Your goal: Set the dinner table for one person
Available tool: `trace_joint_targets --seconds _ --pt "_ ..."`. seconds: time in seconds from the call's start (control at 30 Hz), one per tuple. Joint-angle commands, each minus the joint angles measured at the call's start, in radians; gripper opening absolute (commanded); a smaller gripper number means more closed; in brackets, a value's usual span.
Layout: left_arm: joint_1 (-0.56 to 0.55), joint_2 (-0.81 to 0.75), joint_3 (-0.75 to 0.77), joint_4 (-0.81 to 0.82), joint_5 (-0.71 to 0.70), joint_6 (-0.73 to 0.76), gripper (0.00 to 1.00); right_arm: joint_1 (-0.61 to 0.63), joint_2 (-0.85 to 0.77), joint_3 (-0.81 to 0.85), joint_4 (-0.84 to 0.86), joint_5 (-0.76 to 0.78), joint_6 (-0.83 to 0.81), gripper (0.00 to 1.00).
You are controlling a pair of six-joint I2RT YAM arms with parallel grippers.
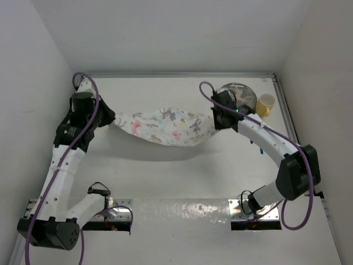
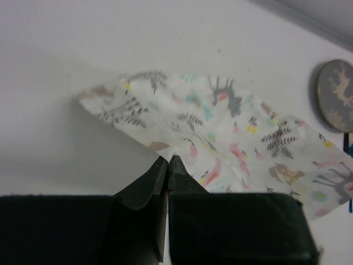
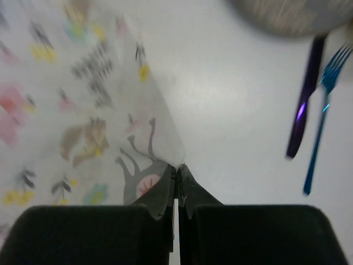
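Note:
A cloth printed with pastel animals and leaves (image 1: 165, 128) hangs stretched between my two grippers above the white dinner table (image 1: 182, 176), sagging in the middle. My left gripper (image 1: 110, 118) is shut on its left corner; the left wrist view shows the cloth (image 2: 220, 127) pinched at the fingertips (image 2: 168, 160). My right gripper (image 1: 216, 120) is shut on its right corner; the cloth (image 3: 83, 110) is pinched at the tips (image 3: 177, 167) in the right wrist view.
A grey plate with a deer print (image 1: 240, 95) and a yellow cup (image 1: 265, 104) stand at the back right. A purple knife (image 3: 303, 105) and a blue fork (image 3: 322, 116) lie right of the cloth. The plate also shows in the left wrist view (image 2: 336, 94).

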Motion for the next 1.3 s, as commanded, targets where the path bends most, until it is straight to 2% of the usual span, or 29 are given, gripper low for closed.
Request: trace_joint_targets --seconds 0.0,0.13,0.27,0.33,0.4,0.43,0.47,0.5,0.53,0.57,0.63,0.7,0.77,0.8,0.83,0.87,0.9,0.97,1.0,1.07,1.1,1.27 --pt "0.012 0.054 0.180 0.026 -0.025 0.050 0.00 -0.017 -0.076 0.239 -0.101 0.146 -0.095 0.00" --pt "0.015 0.166 0.321 0.030 -0.034 0.093 0.00 -0.069 0.004 0.433 -0.150 0.150 -0.162 0.00" --pt "0.067 0.339 0.471 0.085 0.020 0.113 0.00 -0.180 0.159 0.712 -0.193 0.052 -0.150 0.00" --pt "0.109 0.413 0.550 0.105 0.058 0.120 0.00 -0.195 0.208 0.821 -0.135 0.004 -0.161 0.00" --pt "0.124 0.545 0.727 0.089 0.095 0.122 0.00 -0.201 0.294 0.909 -0.072 -0.005 -0.185 0.00" --pt "0.131 0.597 0.796 0.073 0.112 0.125 0.00 -0.201 0.330 1.026 -0.067 -0.002 -0.199 0.00" --pt "0.134 0.695 0.947 0.038 0.147 0.128 0.00 -0.203 0.397 1.088 -0.063 0.007 -0.218 0.00" --pt "0.136 0.743 1.028 0.021 0.172 0.130 0.00 -0.206 0.418 1.131 -0.052 0.016 -0.221 0.00" --pt "0.137 0.828 1.164 -0.009 0.223 0.130 0.00 -0.211 0.410 1.138 0.006 0.027 -0.221 0.00" --pt "0.137 0.861 1.215 -0.019 0.254 0.131 0.00 -0.212 0.410 1.108 0.047 0.039 -0.219 0.00" --pt "0.139 0.878 1.246 0.001 0.303 0.131 0.00 -0.215 0.317 0.941 0.144 0.054 -0.227 0.00" --pt "0.139 0.834 1.167 0.048 0.351 0.149 0.00 -0.215 0.184 0.725 0.309 0.050 -0.233 0.00" --pt "0.139 0.724 0.977 0.140 0.357 0.163 0.00 -0.215 0.099 0.596 0.433 0.016 -0.262 0.00" --pt "0.139 0.684 0.901 0.170 0.356 0.176 0.00 -0.214 0.025 0.476 0.458 0.005 -0.273 0.00" --pt "0.139 0.599 0.752 0.225 0.339 0.182 0.00 -0.215 -0.010 0.421 0.480 -0.011 -0.288 0.00" --pt "0.139 0.554 0.678 0.251 0.327 0.183 0.00 -0.215 -0.045 0.359 0.511 -0.024 -0.297 0.00" --pt "0.139 0.515 0.535 0.291 0.315 0.185 0.00 -0.214 -0.107 0.251 0.517 -0.036 -0.305 0.00" --pt "0.140 0.405 0.399 0.319 0.285 0.174 0.00 -0.214 -0.158 0.155 0.499 -0.074 -0.305 0.00" --pt "0.145 0.347 0.277 0.331 0.279 0.162 0.00 -0.215 -0.195 0.076 0.483 -0.088 -0.286 0.00" --pt "0.145 0.300 0.158 0.339 0.255 0.145 0.00 -0.214 -0.228 -0.008 0.428 -0.151 -0.256 0.00" --pt "0.148 0.268 0.053 0.337 0.247 0.128 0.00 -0.211 -0.252 -0.096 0.416 -0.172 -0.212 0.00" --pt "0.150 0.248 -0.212 0.280 0.227 0.035 0.00 -0.154 -0.266 -0.366 0.322 -0.252 -0.072 0.00"
